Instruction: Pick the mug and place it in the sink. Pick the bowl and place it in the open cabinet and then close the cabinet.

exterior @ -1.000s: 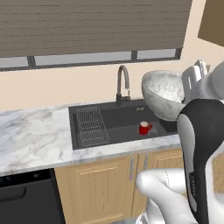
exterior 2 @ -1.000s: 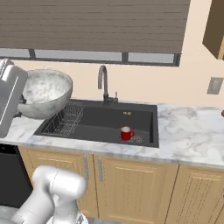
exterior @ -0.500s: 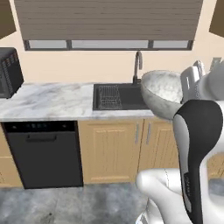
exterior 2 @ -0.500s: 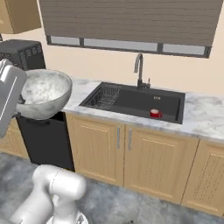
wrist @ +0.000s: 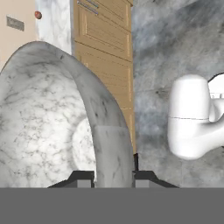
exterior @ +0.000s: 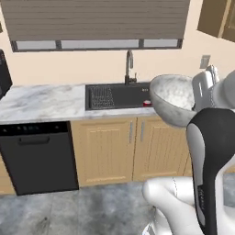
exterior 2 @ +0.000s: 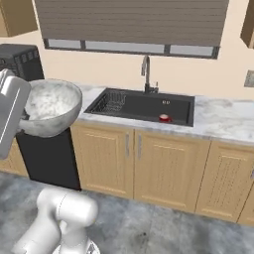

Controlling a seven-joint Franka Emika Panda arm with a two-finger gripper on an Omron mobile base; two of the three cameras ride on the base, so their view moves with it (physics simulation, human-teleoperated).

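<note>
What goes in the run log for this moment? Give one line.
mug: in sink | bowl: held aloft | gripper: shut on bowl rim | cabinet: pending

both base views face the sink [exterior: 120, 96] counter; hand view hugs the bowl [wrist: 52, 127].

The bowl [exterior: 172, 98] is large, deep and round, with a grey-white marbled stone look. It is up in the air, clear of the desk [exterior: 46, 102] and out in front of the lower cupboards, its mouth upward and slightly tilted. In the hand view its rim wall [wrist: 111, 148] stands between the two dark fingertips of the claw [wrist: 113, 177].

The mug [exterior 2: 164, 118] is small and red (far smaller than the bowl) and sits inside the sink [exterior 2: 144, 106], near the front right corner.

The sink is a wide black rectangular basin set into the marbled desk, with a wire rack [exterior 2: 110, 103] at its left end and a dark curved faucet [exterior 2: 146, 74] behind it.
</note>
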